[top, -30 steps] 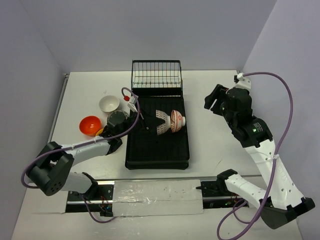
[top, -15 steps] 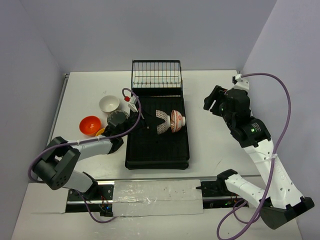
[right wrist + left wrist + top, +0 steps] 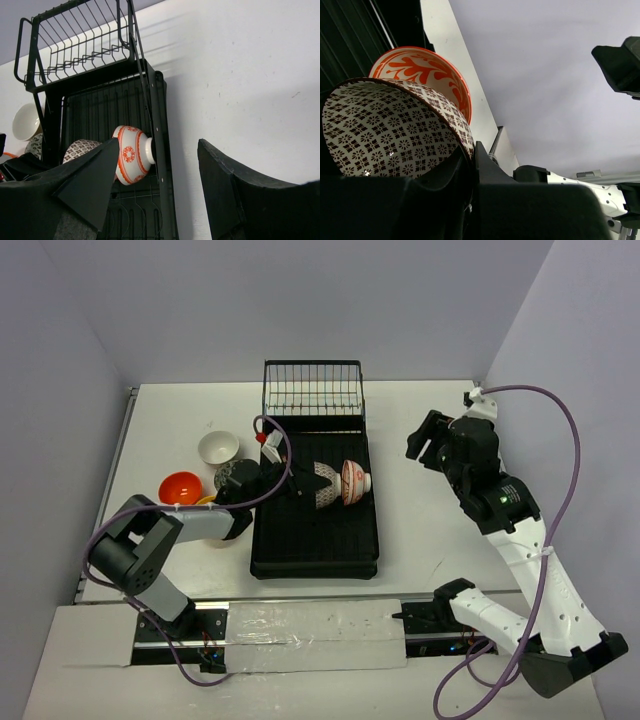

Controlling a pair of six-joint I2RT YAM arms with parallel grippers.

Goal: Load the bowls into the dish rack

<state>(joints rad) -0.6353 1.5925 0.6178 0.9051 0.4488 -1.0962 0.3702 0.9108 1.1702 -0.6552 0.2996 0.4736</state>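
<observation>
The black dish rack (image 3: 268, 540) lies mid-table, its wire basket (image 3: 313, 390) at the far end. Two bowls stand on edge in it: a brown-patterned pinkish bowl (image 3: 322, 485) and, right of it, a red-on-white bowl (image 3: 353, 481). My left gripper (image 3: 292, 480) is shut on the patterned bowl's rim (image 3: 390, 135), one finger inside and one outside; the red-on-white bowl (image 3: 425, 70) sits just behind it. My right gripper (image 3: 428, 440) is open and empty above the table right of the rack. From its wrist I see the rack's edge (image 3: 160, 190) and both bowls (image 3: 131, 155).
Left of the rack stand a white bowl (image 3: 218, 447), a red-orange bowl (image 3: 181, 487), a grey speckled bowl (image 3: 232, 473) and a yellow-orange bowl (image 3: 205, 503), mostly hidden under my left arm. Walls close off the left, back and right.
My left arm's elbow has swung in toward the rack and the wrist has shifted slightly right, still holding the patterned bowl. The right arm has barely moved.
</observation>
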